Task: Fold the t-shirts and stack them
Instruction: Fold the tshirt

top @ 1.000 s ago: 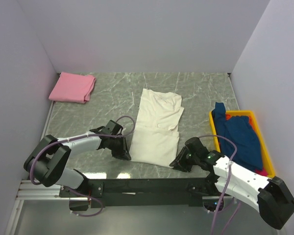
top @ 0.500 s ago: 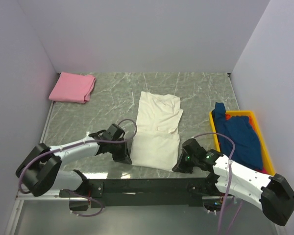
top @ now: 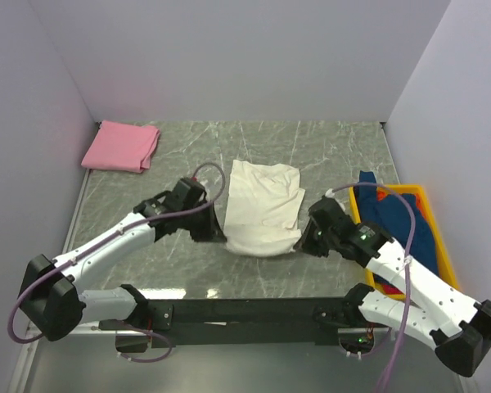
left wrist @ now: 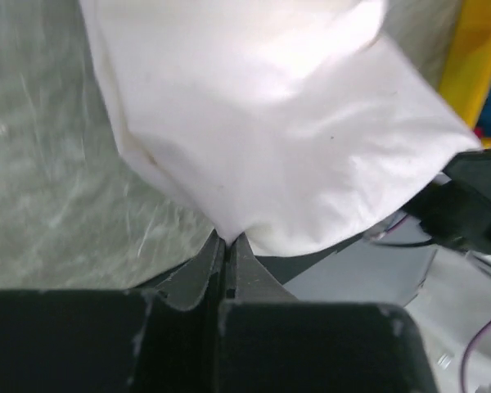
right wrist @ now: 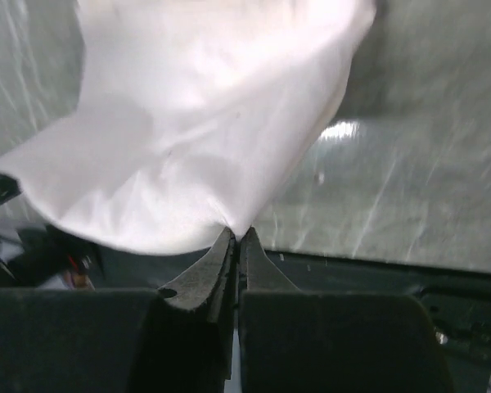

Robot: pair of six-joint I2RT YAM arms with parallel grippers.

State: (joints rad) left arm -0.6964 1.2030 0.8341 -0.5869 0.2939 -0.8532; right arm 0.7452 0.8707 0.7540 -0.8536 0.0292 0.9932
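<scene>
The left end effector [top: 215, 235] pinches the cream-white t-shirt [top: 262, 205] at its near left corner, the right end effector [top: 308, 242] its near right corner, hem held above the surface [top: 172, 172].

centre t-shirt [top: 263, 205] lies mid-table [top: 311, 147]. left gripper [top: 215, 237] pinches its near-left corner, right gripper [top: 305, 243] its near-right corner. folded t-shirt [top: 121, 146] sits in the far-left corner. bin [top: 403, 189] stands at the right edge, more t-shirts [top: 393, 209] piled in it.
</scene>
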